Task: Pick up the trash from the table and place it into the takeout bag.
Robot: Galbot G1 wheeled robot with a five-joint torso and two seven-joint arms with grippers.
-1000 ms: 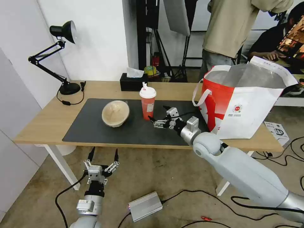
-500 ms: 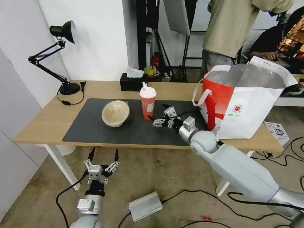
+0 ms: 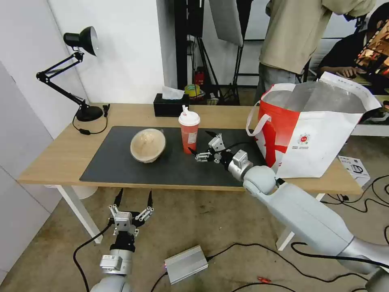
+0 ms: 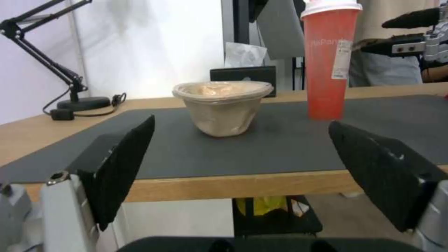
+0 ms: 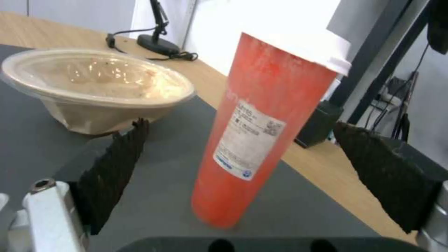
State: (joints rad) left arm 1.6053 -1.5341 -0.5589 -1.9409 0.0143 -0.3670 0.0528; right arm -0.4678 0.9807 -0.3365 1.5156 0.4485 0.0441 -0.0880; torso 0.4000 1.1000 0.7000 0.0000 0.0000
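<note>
Light-wood table [image 3: 60,150] carries a dark grey mat [image 3: 121,168], where the red drink cup [image 3: 189,132] stands upright near the centre, with the beige lidded bowl [image 3: 148,145] at its 9 o'clock, well apart. At the cup's 3 o'clock the right gripper [image 3: 200,142] hovers just beside it, jaws spread, not touching. Farther toward 3 o'clock stands the takeout bag [image 3: 312,134], mouth open. Below the table edge, at 7 o'clock, the left gripper [image 3: 133,198] waits, jaws spread.
</note>
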